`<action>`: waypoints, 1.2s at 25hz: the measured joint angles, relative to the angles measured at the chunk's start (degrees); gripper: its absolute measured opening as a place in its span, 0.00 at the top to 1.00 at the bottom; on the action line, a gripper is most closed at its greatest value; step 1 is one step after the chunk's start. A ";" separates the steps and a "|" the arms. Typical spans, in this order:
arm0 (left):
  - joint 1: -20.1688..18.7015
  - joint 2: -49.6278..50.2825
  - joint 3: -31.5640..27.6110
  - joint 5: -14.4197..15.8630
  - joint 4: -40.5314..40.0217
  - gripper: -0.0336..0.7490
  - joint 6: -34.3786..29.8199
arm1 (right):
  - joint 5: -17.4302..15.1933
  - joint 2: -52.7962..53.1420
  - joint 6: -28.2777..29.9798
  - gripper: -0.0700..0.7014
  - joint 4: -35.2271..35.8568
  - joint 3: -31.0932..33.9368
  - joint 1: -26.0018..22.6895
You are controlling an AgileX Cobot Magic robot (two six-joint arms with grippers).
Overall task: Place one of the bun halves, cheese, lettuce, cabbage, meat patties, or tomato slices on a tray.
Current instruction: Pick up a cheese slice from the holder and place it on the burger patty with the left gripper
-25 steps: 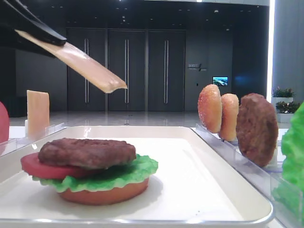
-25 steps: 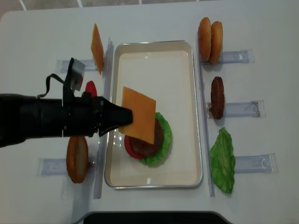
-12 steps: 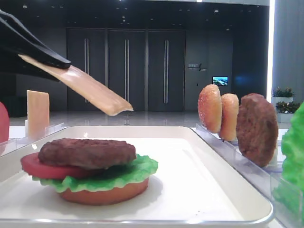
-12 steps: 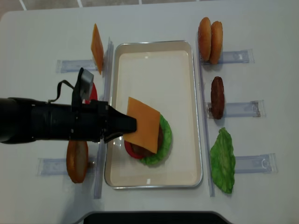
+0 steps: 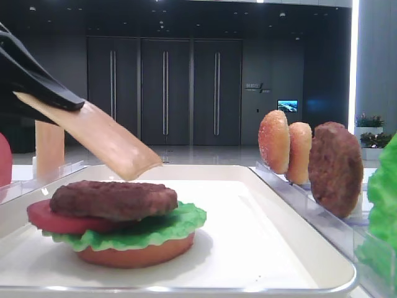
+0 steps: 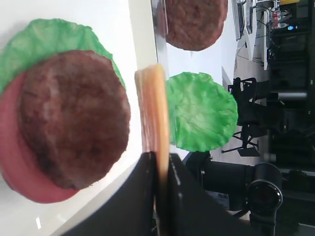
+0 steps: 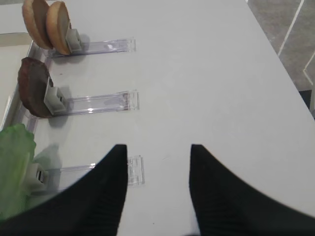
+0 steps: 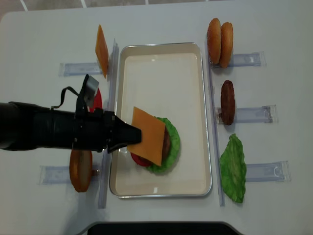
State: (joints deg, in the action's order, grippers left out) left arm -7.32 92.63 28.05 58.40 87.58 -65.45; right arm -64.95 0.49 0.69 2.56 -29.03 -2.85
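A thin, flat, pale orange square slice of cheese (image 8: 149,135) is gripped by one edge in the black left gripper (image 8: 128,135), whose jaws are clenched on it. The slice is held tilted, its free edge lowest, above the large white rectangular tray (image 8: 161,73) with the silvery rim. In the low side view the slice (image 5: 99,136) is seen over the stack, its free edge just above the patty with a narrow gap showing between them.

The stack lies in the near-left part of the tray: a round orange bun half (image 5: 136,253) at the bottom, a bright green ruffled lettuce leaf (image 5: 167,226) on it, a smooth red tomato slice (image 5: 53,217) above that, and a rough dark brown meat patty (image 5: 115,198) on top.

The black right gripper (image 7: 157,167) is seen over the bare white table (image 7: 211,88) with its jaws spread apart and nothing between them. Beside it, clear plastic racks (image 7: 93,102) hold two more bun halves (image 8: 219,35), a second patty (image 8: 227,102) and a second lettuce leaf (image 8: 233,168). On the left of the tray, a second cheese slice (image 8: 101,50) stands upright in a rack.
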 joint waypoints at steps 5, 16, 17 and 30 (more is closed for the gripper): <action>0.00 0.00 0.00 -0.50 0.00 0.93 -0.57 | 0.00 0.00 0.00 0.53 0.00 0.00 0.00; 0.00 0.00 0.00 -0.50 0.00 0.93 -1.95 | 0.00 0.00 0.00 0.53 0.00 0.00 0.00; 0.00 0.00 0.00 -0.50 0.00 0.93 -1.97 | 0.00 0.00 0.00 0.53 0.00 0.00 0.00; 0.00 7.33 0.00 2.98 3.08 0.93 -6.61 | 0.00 0.00 0.00 0.53 0.00 0.00 0.00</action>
State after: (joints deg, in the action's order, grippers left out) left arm -7.32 99.96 28.05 61.37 90.65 -72.06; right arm -64.95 0.49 0.69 2.56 -29.03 -2.85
